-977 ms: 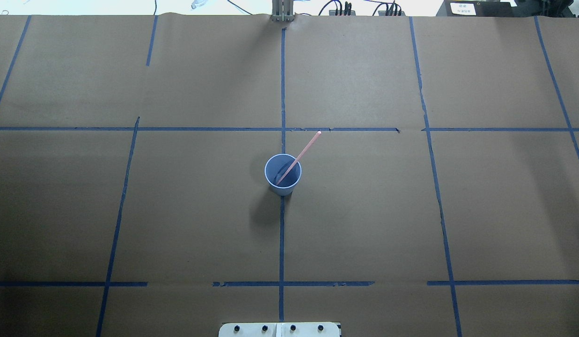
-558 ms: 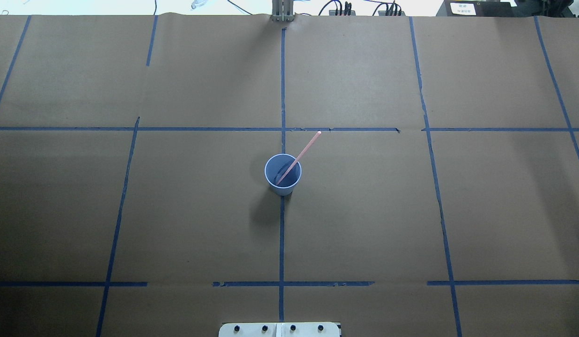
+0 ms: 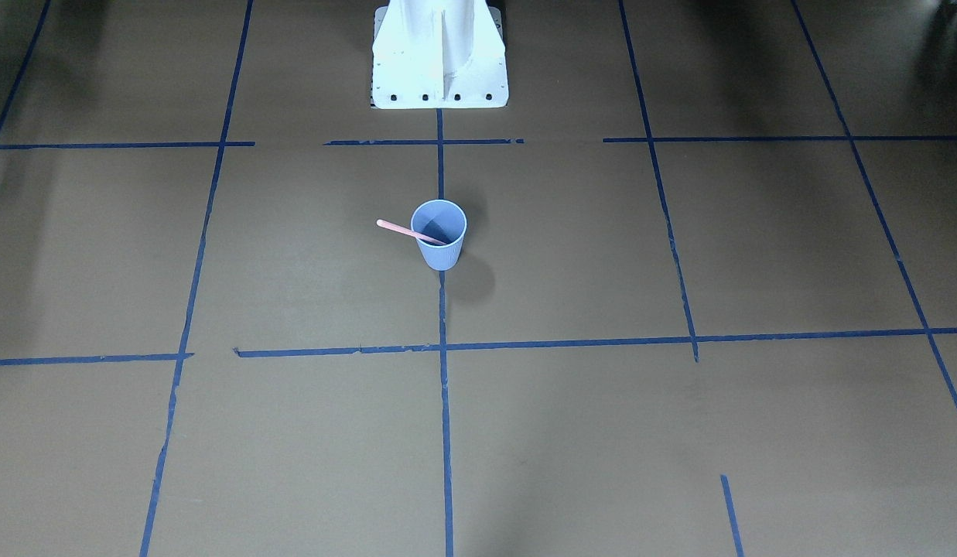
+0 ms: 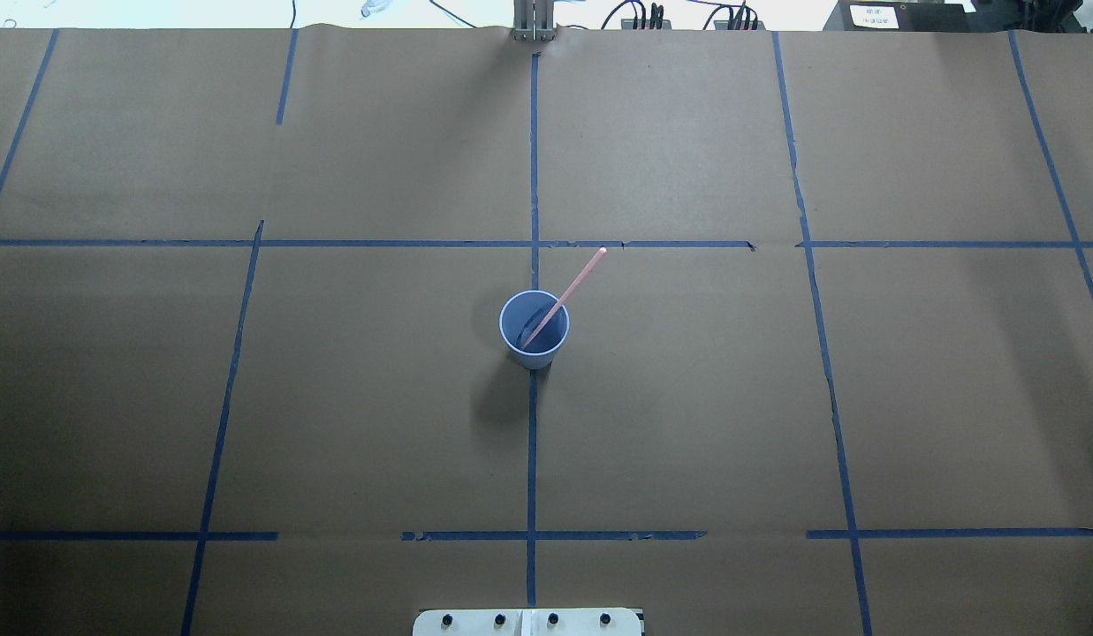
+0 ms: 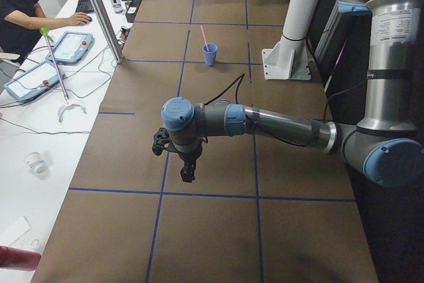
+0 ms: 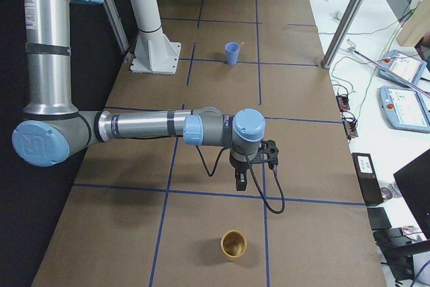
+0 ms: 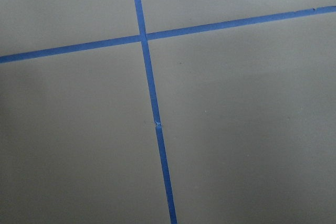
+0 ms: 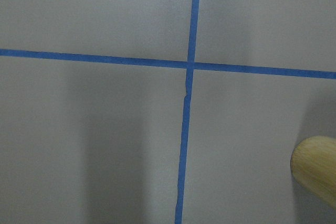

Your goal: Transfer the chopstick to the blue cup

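A thin pink chopstick (image 4: 581,278) is propped slanting inside a blue plastic cup (image 4: 535,359), held up by its rim. The jaws of the left arm (image 5: 278,124) and right arm (image 6: 144,126) hang well away from the cup. It cannot be told whether they are spread.

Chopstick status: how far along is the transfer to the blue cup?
Done: the chopstick stands tilted in the blue cup, its upper end leaning out over the rim. In hand: nothing; the left gripper and right gripper hang over the table away from the cup, grip state unclear. Left: nothing visible of the transfer itself.
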